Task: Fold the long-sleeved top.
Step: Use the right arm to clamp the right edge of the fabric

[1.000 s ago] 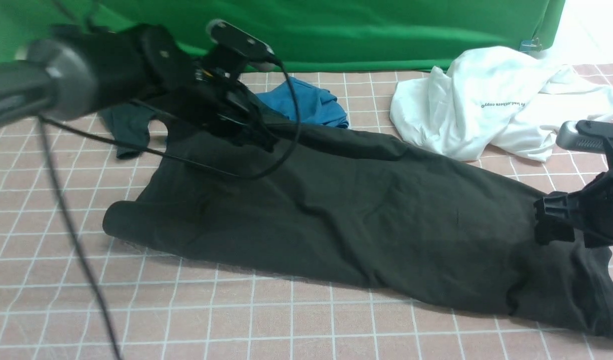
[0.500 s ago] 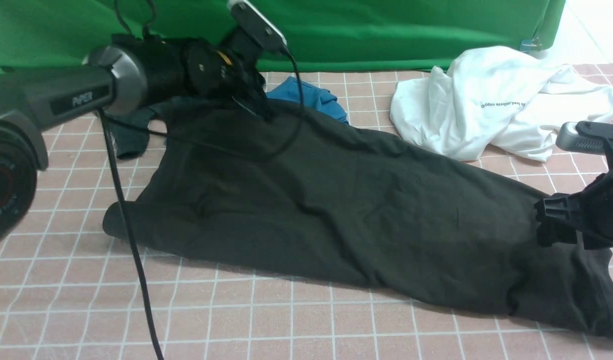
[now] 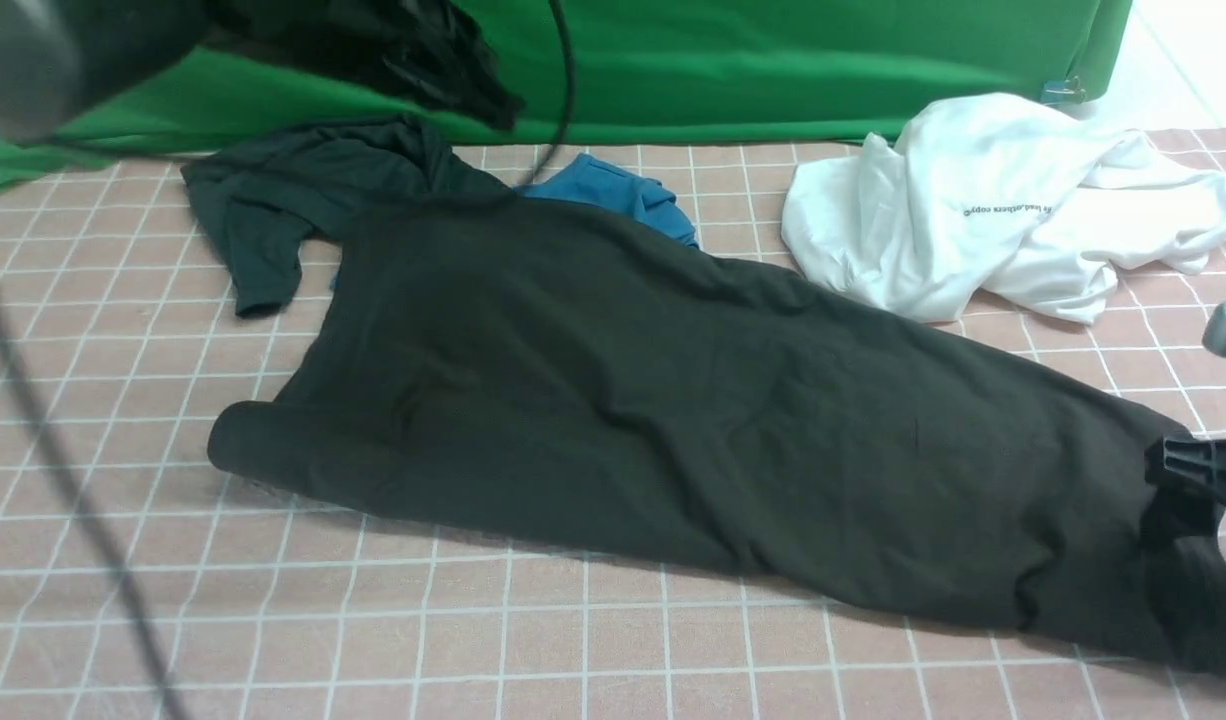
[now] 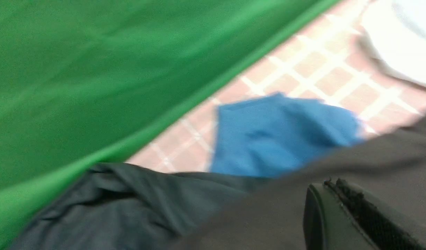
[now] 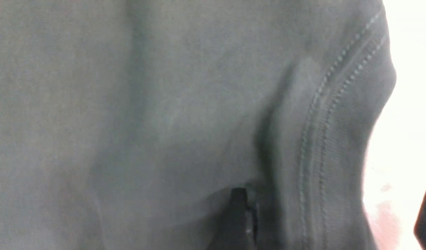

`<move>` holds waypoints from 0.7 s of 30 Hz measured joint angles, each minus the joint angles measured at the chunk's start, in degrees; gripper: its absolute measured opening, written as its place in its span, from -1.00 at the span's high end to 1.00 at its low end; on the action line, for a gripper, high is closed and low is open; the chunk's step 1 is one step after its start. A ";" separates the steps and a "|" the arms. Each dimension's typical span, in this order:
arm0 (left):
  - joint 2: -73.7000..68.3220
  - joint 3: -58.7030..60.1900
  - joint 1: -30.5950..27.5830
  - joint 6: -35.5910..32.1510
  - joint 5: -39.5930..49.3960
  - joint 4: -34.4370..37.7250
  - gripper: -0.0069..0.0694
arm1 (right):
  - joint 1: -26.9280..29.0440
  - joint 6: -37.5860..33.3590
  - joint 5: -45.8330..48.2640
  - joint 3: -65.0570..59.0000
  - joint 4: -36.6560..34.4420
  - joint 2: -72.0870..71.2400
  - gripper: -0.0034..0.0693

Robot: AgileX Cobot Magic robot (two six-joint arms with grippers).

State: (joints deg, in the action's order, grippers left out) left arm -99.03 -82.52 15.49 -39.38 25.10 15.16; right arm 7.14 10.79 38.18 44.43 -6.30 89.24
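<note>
The long-sleeved top (image 3: 673,420) lies spread in a brownish-black band from the back left to the front right of the table. My left gripper (image 3: 488,100) hangs blurred, high above its far left corner in front of the green backdrop. In the left wrist view the left gripper (image 4: 333,182) is shut, with nothing seen between its fingers and the top (image 4: 373,163) below. My right gripper (image 3: 1198,470) sits at the top's right end. It is open in the right wrist view (image 5: 333,222), and a stitched hem (image 5: 324,139) lies between its spread fingers.
A greenish-black short-sleeved shirt (image 3: 273,200) lies at the back left, partly under the top. A blue garment (image 3: 613,195) peeks out behind the top, and a crumpled white tee (image 3: 993,200) lies at the back right. The green backdrop (image 3: 773,60) closes off the far side.
My left arm has swung up off the top's far left corner toward the backdrop, uncovering the dark shirt. My right gripper has opened wider and drawn back to the right.
</note>
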 joint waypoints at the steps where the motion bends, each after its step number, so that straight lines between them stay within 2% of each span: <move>1: 0.40 0.58 0.46 -0.08 -0.24 0.00 0.77 | 0.00 0.01 -0.34 -0.11 -0.11 0.01 -0.90; 4: 6.45 9.95 4.11 -0.73 -4.74 0.18 0.77 | 0.17 0.58 -5.06 -0.16 -0.68 1.10 -0.98; 7: 9.52 14.76 6.27 -0.80 -7.07 0.18 0.77 | 0.17 1.24 -5.92 -0.16 -1.39 3.37 -0.99; 14: 11.07 17.93 8.39 -0.83 -5.69 1.62 0.77 | 0.28 1.47 -5.17 0.90 -1.93 6.90 -0.99; 17: 11.14 17.97 8.39 -0.83 -5.01 2.36 0.77 | 0.19 -0.16 -4.56 1.08 -2.95 7.16 -0.92; 21: 11.14 17.97 8.39 -0.83 -4.88 3.24 0.77 | -2.50 -1.79 -5.09 1.08 -1.50 7.28 -0.66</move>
State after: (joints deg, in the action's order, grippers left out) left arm -87.89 -64.55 23.88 -40.21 20.23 18.40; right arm 4.64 9.00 33.09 45.51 -7.80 96.52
